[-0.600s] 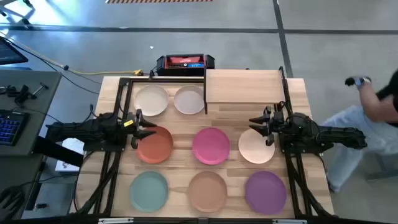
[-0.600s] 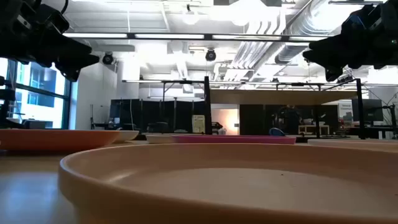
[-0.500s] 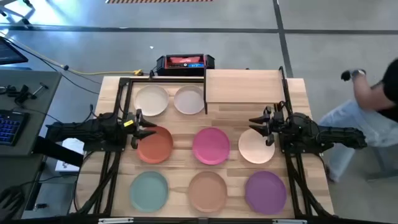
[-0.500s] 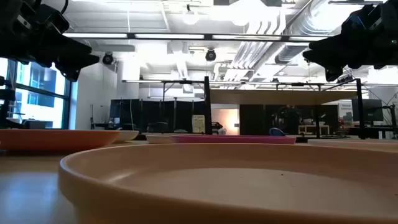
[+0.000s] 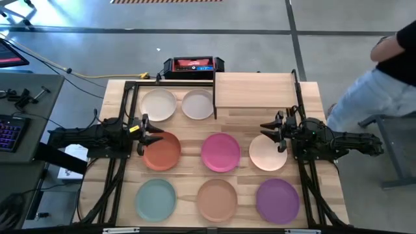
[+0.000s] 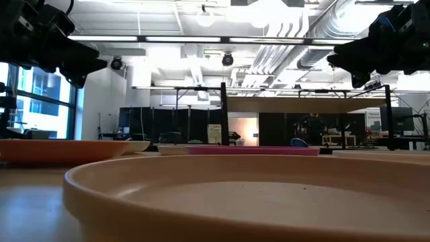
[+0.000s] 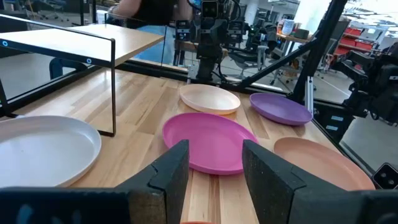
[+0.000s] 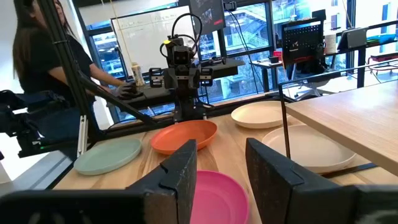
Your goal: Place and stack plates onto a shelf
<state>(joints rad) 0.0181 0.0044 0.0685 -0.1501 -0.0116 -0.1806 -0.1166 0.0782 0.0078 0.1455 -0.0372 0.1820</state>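
- While hovering with fingers well apart and holding nothing: left gripper over the left rim of the orange-red plate, right gripper over the right rim of the pale peach plate.
- Both in the middle row of the table, with the magenta plate between.
- Along the near edge: teal plate, tan plate, purple plate.
- At the far edge: two off-white plates, just beside the shelf at the far right corner.
- No plate on the shelf yet.
- Probably stiff and light; matte, so likely not very slippery; shallow, so little to grasp.
- Best to pinch the raised rim, one finger inside and one outside.
- Perhaps brittle, so set down softly.
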